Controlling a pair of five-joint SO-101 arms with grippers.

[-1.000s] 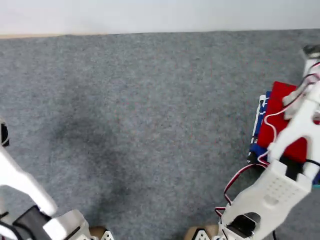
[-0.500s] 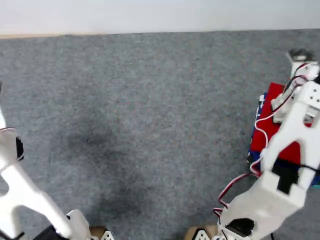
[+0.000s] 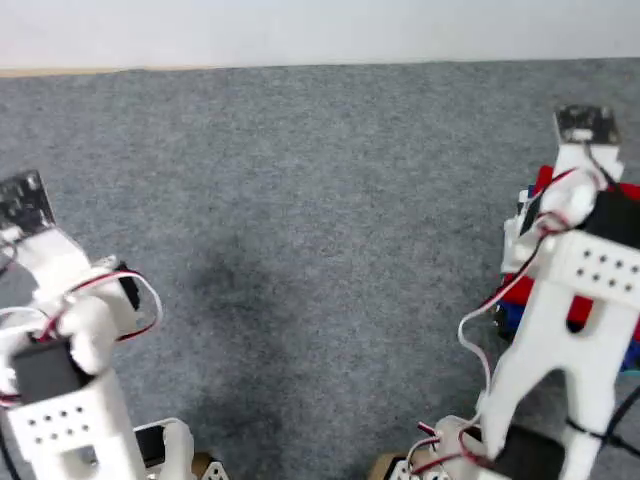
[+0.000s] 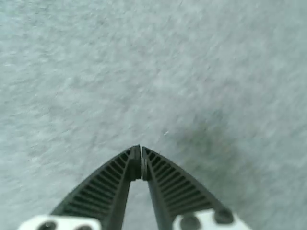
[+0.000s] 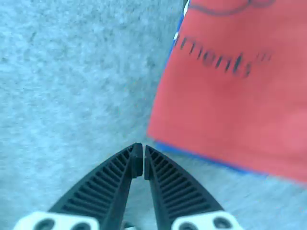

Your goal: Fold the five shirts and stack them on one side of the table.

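A stack of folded shirts lies at the table's right edge, with a red shirt [image 5: 235, 96] on top and a blue one [image 5: 178, 21] showing at its rim. In the high view the stack [image 3: 519, 287] is largely covered by the right arm [image 3: 575, 300]. My right gripper [image 5: 143, 161] is shut and empty, hanging over grey felt just beside the red shirt's corner. My left gripper [image 4: 140, 163] is also shut with nothing in it, above bare felt. The left arm [image 3: 65, 350] stands at the near left of the table.
Grey felt [image 3: 320, 200] covers the whole table top. A pale wall strip [image 3: 300, 30] runs along the far edge. Red and white cables [image 3: 480, 330] loop off the right arm near the stack.
Both arms have swung up and back toward their bases. The left arm came further into the picture at the near left; the right arm now stands more upright over the stack.
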